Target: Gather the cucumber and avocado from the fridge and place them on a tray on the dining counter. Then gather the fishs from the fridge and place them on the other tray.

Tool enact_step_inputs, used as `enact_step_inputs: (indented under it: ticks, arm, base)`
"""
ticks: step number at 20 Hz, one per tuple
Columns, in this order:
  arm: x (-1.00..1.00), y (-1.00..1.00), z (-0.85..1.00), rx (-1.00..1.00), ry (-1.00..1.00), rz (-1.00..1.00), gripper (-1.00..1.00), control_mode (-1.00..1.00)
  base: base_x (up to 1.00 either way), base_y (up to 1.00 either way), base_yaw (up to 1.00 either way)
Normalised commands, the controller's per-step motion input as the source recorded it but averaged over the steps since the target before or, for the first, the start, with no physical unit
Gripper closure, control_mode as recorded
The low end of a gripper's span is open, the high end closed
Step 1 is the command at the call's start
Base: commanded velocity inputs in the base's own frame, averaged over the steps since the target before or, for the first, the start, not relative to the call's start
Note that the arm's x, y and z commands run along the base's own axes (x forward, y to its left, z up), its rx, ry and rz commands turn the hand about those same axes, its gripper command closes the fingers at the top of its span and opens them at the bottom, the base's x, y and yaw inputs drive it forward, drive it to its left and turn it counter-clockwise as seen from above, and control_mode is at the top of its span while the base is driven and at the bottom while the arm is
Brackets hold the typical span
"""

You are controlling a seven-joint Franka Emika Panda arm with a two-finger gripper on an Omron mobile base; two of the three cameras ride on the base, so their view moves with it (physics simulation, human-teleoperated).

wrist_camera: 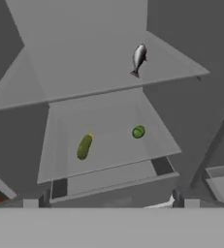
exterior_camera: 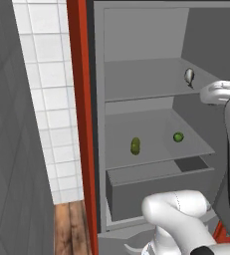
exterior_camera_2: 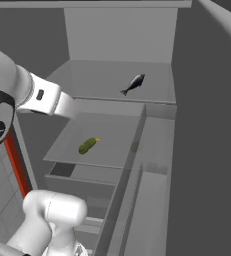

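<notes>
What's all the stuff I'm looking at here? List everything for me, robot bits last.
fish: one, silver-grey, on the fridge's upper shelf, towards the right.
cucumber: one, green with a yellow tip, on the middle shelf, left side.
avocado: one, round and green, on the middle shelf, right of the cucumber and apart from it.
fridge: one, grey inside, open, with a drawer below the shelves.
red frame: one, upright at the fridge's left edge.
tiled wall: one, white, left of the fridge.
arm: one, white with dark joints, in front of the fridge.
pincer: one, open, empty, facing the shelves.
</notes>
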Motion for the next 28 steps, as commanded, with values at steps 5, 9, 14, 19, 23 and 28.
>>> enact_step_inputs:
  ticks: [5, 9, 14, 19, 23, 28]
  arm:
    - [0.26, -0.29, 0.09, 0.0, 0.0, -0.23, -1.0, -1.0]
    - [0.42, -0.21, 0.07, 0.01, 0.01, -0.15, -1.0, -1.0]
    - [0.55, -0.11, 0.0, 0.06, 0.0, 0.0, -1.0, -1.0]
    - [0.69, -0.03, 0.0, 0.03, 0.02, 0.03, -1.0, -1.0]
    - [0.63, -0.08, 0.0, 0.0, 0.0, 0.01, -1.0, -1.0]
    - [0.46, -0.44, 0.0, 0.0, 0.0, 0.0, -1.0, -1.0]
  base:
    - [0.0, 0.0, 0.0]
    - [0.0, 0.0, 0.0]
    - [0.0, 0.0, 0.0]
    - [0.0, 0.0, 0.0]
    - [0.0, 0.0, 0.0]
    - [0.0, 0.0, 0.0]
